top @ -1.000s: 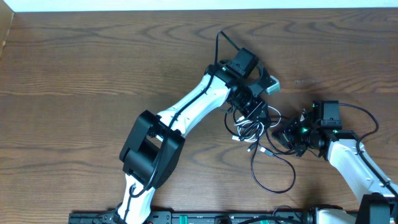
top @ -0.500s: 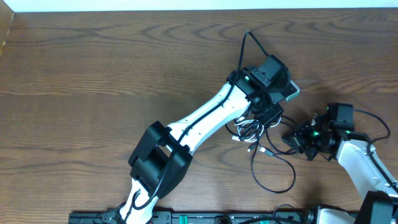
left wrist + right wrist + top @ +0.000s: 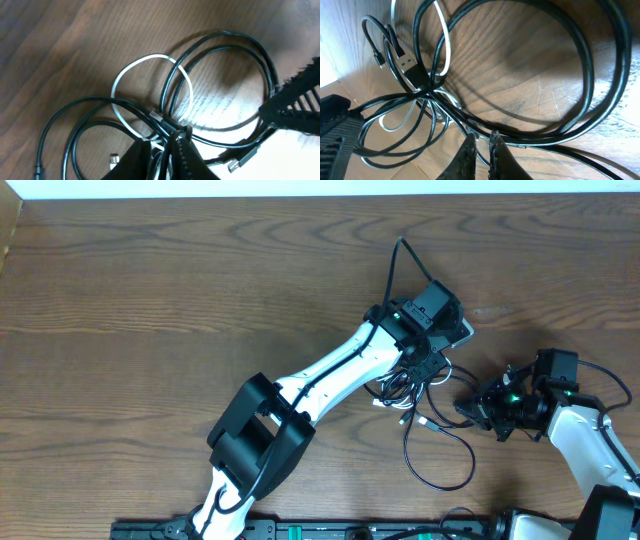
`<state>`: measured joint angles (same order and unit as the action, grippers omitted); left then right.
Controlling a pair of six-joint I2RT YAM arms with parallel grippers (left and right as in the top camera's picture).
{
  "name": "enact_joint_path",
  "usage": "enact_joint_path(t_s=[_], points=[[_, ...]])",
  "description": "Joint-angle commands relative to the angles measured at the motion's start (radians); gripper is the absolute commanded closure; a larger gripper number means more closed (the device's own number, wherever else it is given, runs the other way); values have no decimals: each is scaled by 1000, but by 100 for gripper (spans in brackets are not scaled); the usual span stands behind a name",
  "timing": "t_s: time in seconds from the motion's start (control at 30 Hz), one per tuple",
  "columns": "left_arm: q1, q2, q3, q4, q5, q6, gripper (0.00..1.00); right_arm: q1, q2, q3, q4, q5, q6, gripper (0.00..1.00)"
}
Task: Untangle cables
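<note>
Left gripper first: its two dark fingers are pressed in on the cable tangle. The left wrist view shows black strands and a sliver of white squeezed in the slot between them, right at the knot where everything crosses. Fanning out ahead of those fingertips, the white cable makes one small closed loop. The black cables sweep round it in wider double arcs, partly raised off the wooden table. Across the tangle, off to one side of the left fingers, the right gripper faces in. Its fingers stand nearly together, only a thin slit between them, tips right at a crossing of black strands. Whether one strand is actually nipped there, I cannot tell from the right wrist view. Beyond those tips a USB plug sits where several strands bunch together, with the white loop curling past it. From above, the two grippers are near one another, the tangle is on the base side of the left one, and a black strand runs from the knot toward the right one. One long black loop trails away from the knot toward the robot's base and curves across the wood.
</note>
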<state>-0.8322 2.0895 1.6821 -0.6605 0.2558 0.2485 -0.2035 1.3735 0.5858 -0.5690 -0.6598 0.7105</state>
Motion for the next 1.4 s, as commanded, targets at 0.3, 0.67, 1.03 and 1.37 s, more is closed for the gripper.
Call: enact_joint_path(t_s=[0.3, 0.67, 1.03, 1.37], points=[[-2, 4, -11, -44, -48, 13, 92, -4, 1, -5, -5, -20, -32, 91], [-2, 5, -82, -62, -48, 13, 92, -4, 1, -5, -16, -20, -40, 91], [-2, 4, -82, -61, -48, 13, 87, -5, 1, -5, -15, -9, -47, 91], [-2, 4, -82, -64, -62, 13, 92, -4, 1, -5, -15, -4, -47, 89]])
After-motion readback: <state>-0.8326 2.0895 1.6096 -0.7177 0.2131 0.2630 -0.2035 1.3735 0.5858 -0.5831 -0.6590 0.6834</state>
